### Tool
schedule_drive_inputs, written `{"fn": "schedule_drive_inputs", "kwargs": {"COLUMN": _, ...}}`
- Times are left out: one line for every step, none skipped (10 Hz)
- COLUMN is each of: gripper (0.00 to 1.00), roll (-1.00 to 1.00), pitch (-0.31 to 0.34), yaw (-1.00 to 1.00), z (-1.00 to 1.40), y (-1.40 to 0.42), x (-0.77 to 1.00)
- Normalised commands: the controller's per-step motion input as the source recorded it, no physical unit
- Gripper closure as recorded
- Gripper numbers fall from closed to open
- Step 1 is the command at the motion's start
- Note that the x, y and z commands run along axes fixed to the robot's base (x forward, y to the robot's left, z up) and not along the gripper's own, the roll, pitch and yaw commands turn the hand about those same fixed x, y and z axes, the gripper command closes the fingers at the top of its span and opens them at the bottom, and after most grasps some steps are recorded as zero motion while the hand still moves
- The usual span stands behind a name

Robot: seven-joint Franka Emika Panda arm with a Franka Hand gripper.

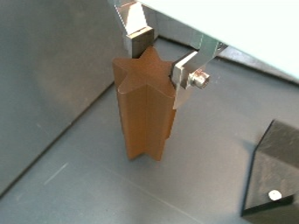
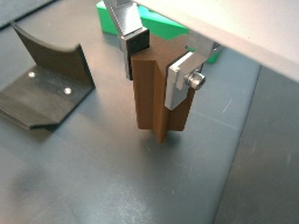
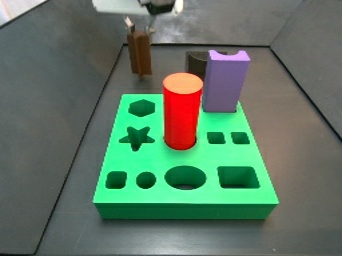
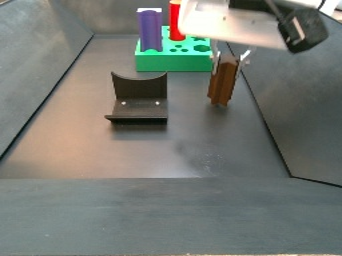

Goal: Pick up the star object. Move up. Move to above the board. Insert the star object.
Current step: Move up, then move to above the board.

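Note:
The star object [image 1: 142, 105] is a tall brown prism with ridged sides, held upright above the dark floor. It also shows in a wrist view [image 2: 158, 101] and in both side views [image 3: 139, 52] [image 4: 223, 82]. My gripper [image 1: 162, 57] sits over its top end, with the silver fingers pressed against two opposite sides, shut on it [image 2: 158, 63]. In the side views the gripper [image 3: 139, 25] [image 4: 227, 58] hangs straight above the prism. The green board [image 3: 214, 158] lies apart from the star object, its star hole [image 3: 134, 137] open.
A red cylinder [image 3: 182, 110] and a purple notched block [image 3: 227, 80] stand on the board. The dark fixture [image 4: 136, 98] stands on the floor beside the star object, also in both wrist views [image 1: 274, 171] [image 2: 47, 74]. Grey walls enclose the floor.

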Motion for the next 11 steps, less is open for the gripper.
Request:
{"fn": "schedule_drive_inputs", "kwargs": {"gripper": 1.00, "roll": 0.03, "pitch": 0.033, "yaw": -0.01, "z": 0.54, "y": 0.04, "x": -0.02}}
{"fn": "schedule_drive_inputs", "kwargs": {"gripper": 1.00, "roll": 0.03, "pitch": 0.033, "yaw": -0.01, "z": 0.44, "y": 0.03, "x": -0.02}}
{"fn": "schedule_drive_inputs", "kwargs": {"gripper": 1.00, "roll": 0.04, "pitch": 0.037, "yaw": -0.01, "z": 0.29, "y": 0.02, "x": -0.02}}
{"fn": "schedule_drive_inputs", "kwargs": {"gripper": 1.00, "roll": 0.11, "pitch": 0.062, "yaw": 0.14, "z": 1.00, "y": 0.29, "x": -0.10}}
{"fn": "schedule_drive_inputs", "kwargs": {"gripper": 1.00, "roll": 0.11, "pitch": 0.066, "yaw": 0.13, "z": 1.00, "y": 0.30, "x": -0.10}}
{"fn": "schedule_drive_inputs", "kwargs": {"gripper": 1.00, "roll": 0.11, "pitch": 0.066, "yaw": 0.10, "z": 1.00, "y": 0.27, "x": -0.10}}
{"fn": "schedule_drive_inputs", "kwargs": {"gripper": 1.00, "roll": 0.11, "pitch": 0.067, "yaw": 0.06, "z": 1.00, "y": 0.25, "x": -0.09}}
{"fn": "schedule_drive_inputs", "kwargs": {"gripper": 1.00, "roll": 0.10, "pitch": 0.070, "yaw": 0.05, "z": 1.00, "y": 0.23, "x": -0.09}}
{"fn": "schedule_drive_inputs", "kwargs": {"gripper": 1.00, "roll": 0.09, "pitch": 0.074, "yaw": 0.04, "z": 1.00, "y": 0.21, "x": -0.08}}
{"fn": "schedule_drive_inputs", "kwargs": {"gripper": 1.00, "roll": 0.08, "pitch": 0.075, "yaw": 0.03, "z": 1.00, "y": 0.19, "x": -0.07}}
{"fn": "schedule_drive_inputs", "kwargs": {"gripper": 1.00, "roll": 0.08, "pitch": 0.079, "yaw": 0.03, "z": 1.00, "y": 0.17, "x": -0.06}}
